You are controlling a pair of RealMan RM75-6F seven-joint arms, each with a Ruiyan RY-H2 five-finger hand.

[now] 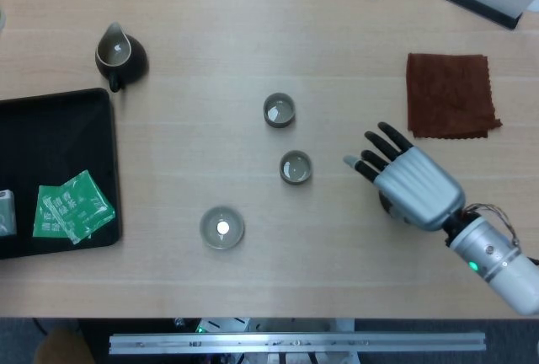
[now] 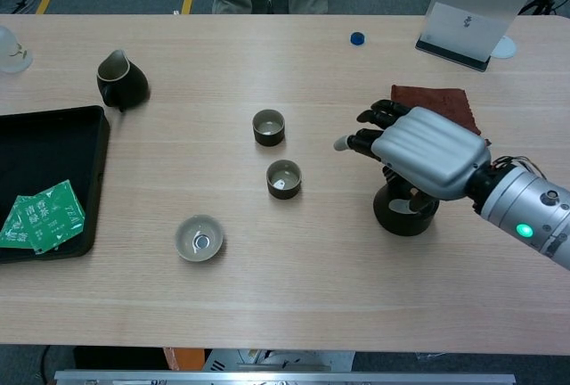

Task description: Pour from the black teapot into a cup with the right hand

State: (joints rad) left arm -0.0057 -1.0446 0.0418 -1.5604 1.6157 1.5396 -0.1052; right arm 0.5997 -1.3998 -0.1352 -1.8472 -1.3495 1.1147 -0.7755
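- The right hand [image 2: 419, 151] hovers over the table [image 2: 267, 296] with its fingers [image 1: 379, 149] stretched out and apart, holding the black teapot.
- Right beneath its palm is the round dark pot [image 2: 405, 213], mostly hidden in the head view.
- To the left, two small cups sit well apart from the hand: the nearer cup [image 2: 284, 178] and a farther cup [image 2: 268, 126].
- A shallow bowl [image 2: 199, 237] lies further left.
- A black pitcher [image 2: 119, 81] stands at the far left, above a black tray [image 2: 53, 135].
- A brown cloth [image 1: 450, 94] lies behind the hand.

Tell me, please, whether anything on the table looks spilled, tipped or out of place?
Nothing stands out. Both cups, the small bowl and the black teapot in the right hand are upright, with no spill visible.
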